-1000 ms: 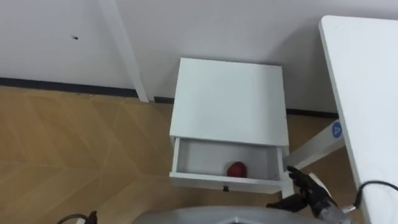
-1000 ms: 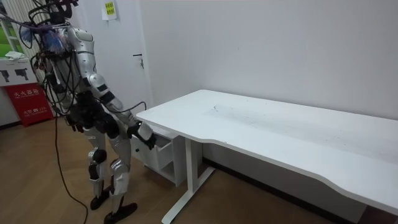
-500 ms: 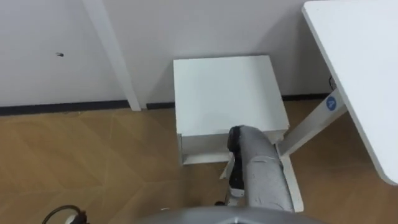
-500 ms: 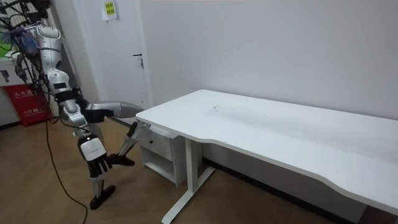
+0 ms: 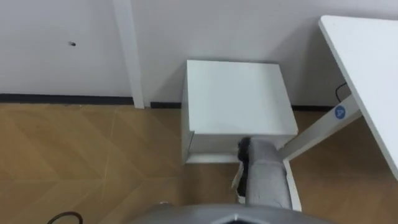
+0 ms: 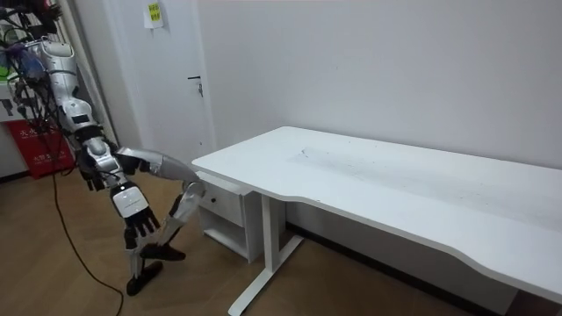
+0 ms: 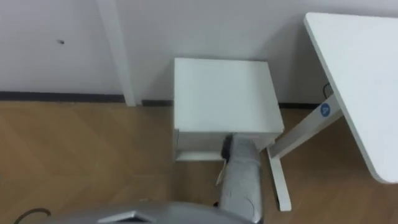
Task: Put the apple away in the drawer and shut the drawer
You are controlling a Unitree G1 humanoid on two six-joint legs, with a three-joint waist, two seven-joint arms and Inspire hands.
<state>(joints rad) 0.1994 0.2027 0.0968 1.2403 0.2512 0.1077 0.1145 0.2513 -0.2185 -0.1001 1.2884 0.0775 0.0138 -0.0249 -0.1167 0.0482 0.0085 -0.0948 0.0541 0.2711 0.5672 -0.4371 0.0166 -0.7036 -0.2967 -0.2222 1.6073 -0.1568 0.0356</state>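
Note:
The white bedside cabinet (image 5: 236, 93) stands against the wall, and its drawer front (image 5: 211, 144) sits flush and shut. The apple is hidden inside it. I stand on one leg and lean back, my raised knee against the drawer front, as the room view shows at the cabinet (image 6: 224, 211). My right hand (image 6: 138, 230) hangs beside my standing leg, away from the cabinet, with its fingers relaxed and holding nothing.
A white desk (image 5: 367, 74) stands to my right, and its slanted leg (image 5: 317, 130) and foot lie close beside the cabinet. A white door frame (image 5: 127, 56) runs up the wall at the left. Wood floor spreads to my left. A red box (image 6: 39, 145) stands behind me.
A second ago the drawer stood open with the red apple inside. My raised knee has pushed it shut. My right hand has dropped from beside the drawer to my side.

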